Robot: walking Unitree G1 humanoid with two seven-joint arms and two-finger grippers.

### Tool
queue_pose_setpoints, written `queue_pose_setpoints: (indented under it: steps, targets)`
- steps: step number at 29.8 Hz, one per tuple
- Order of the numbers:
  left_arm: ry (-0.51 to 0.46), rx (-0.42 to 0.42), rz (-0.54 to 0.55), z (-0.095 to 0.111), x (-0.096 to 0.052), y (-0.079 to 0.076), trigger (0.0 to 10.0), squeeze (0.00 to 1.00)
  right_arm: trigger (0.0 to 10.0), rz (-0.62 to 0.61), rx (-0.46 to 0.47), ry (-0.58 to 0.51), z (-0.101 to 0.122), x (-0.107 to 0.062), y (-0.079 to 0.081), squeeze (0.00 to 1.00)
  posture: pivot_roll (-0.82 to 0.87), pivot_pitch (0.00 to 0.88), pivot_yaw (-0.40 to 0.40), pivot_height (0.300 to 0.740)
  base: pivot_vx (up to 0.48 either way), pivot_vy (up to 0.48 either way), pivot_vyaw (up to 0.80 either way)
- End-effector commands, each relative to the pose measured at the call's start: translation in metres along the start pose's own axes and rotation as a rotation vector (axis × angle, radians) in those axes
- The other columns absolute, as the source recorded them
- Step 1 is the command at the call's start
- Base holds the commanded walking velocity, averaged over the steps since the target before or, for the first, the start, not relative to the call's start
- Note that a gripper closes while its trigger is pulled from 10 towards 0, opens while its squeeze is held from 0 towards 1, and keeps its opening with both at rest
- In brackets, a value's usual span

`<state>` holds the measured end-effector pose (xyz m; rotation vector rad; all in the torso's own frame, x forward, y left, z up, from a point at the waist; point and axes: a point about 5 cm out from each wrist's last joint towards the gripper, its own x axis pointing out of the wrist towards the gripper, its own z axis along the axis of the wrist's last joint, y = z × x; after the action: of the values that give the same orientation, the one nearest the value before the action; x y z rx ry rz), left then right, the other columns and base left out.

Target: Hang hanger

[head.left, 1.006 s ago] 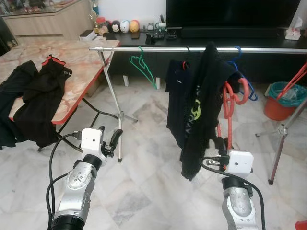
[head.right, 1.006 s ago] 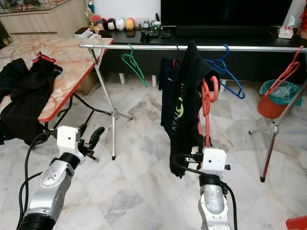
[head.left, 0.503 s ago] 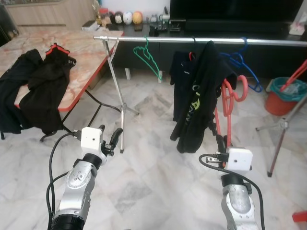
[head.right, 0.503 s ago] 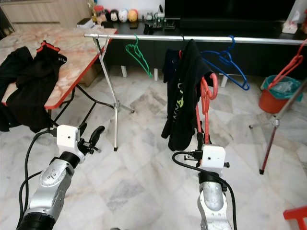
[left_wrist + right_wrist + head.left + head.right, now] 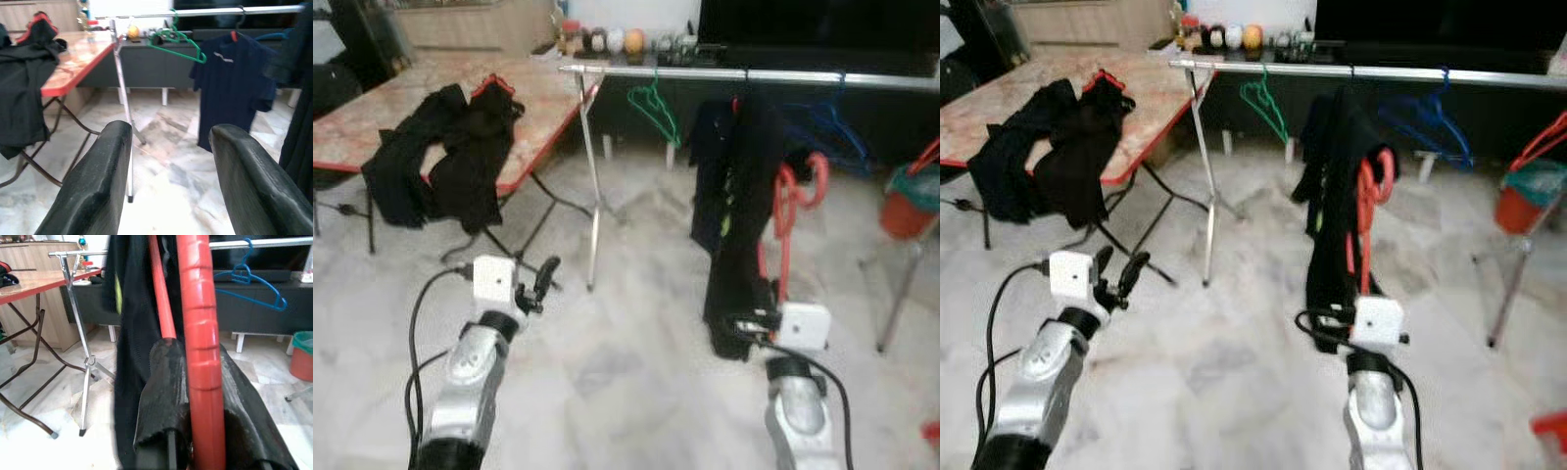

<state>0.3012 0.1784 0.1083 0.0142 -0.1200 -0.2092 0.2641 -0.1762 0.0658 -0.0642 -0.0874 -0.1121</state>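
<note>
The right claw [image 5: 1363,294], clamped on the red hanger [image 5: 198,333] draped with a black garment [image 5: 1330,196], now stands farther from the rail [image 5: 1381,71]; the left claw [image 5: 168,161] gapes empty.

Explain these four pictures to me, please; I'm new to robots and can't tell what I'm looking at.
It is a walking humanoid robot with two silver arms, each ending in two black fingers. The two wide pictures come from cameras in its head, looking down at its own arms. The other two come from cameras on its wrists.

The right gripper is shut on a red hanger with a black garment draped on it. The left gripper is open and holds nothing.

Ahead stands a metal rail with a green hanger, a blue hanger and a dark shirt. On the left, black clothes lie on a table.
</note>
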Motion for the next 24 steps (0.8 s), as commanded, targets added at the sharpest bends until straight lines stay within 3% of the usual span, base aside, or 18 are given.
queue_pose_setpoints:
  steps: [1, 7, 13, 16, 18, 24]
  targets:
    - [0.01, 0.004, -0.024, -0.001, 0.001, -0.004, 10.0, 0.0, 10.0, -0.01, 0.002, -0.048, 0.009, 0.004, -0.003, 0.0, -0.04, 0.011, 0.059, 0.74, -0.296, 0.0, 0.0]
    - [0.013, 0.002, -0.029, -0.001, 0.0, -0.005, 10.0, 0.0, 10.0, -0.011, 0.003, -0.045, 0.008, 0.004, -0.003, 0.0, -0.04, 0.011, 0.06, 0.74, -0.294, 0.0, 0.0]
    - [0.019, 0.021, -0.081, 0.001, 0.001, -0.01, 10.0, 0.0, 10.0, -0.002, 0.001, -0.043, 0.008, 0.005, -0.002, 0.0, -0.04, 0.012, 0.063, 0.74, 0.0, 0.0, 0.0]
    - [0.015, 0.04, -0.154, 0.005, 0.0, -0.019, 10.0, 0.0, 10.0, 0.026, -0.001, -0.033, 0.007, 0.006, -0.002, 0.0, -0.04, 0.013, 0.064, 0.74, 0.0, 0.0, 0.0]
    - [0.011, 0.073, -0.29, 0.012, -0.001, -0.033, 10.0, 0.0, 10.0, 0.061, -0.029, -0.026, 0.006, 0.006, -0.005, 0.0, -0.04, 0.013, 0.066, 0.74, 0.0, 0.0, 0.0]
    - [0.022, 0.103, -0.401, 0.016, -0.003, -0.04, 10.0, 0.0, 10.0, 0.111, -0.059, -0.018, 0.007, 0.009, -0.01, 0.0, -0.04, 0.012, 0.069, 0.74, 0.0, 0.0, 0.0]
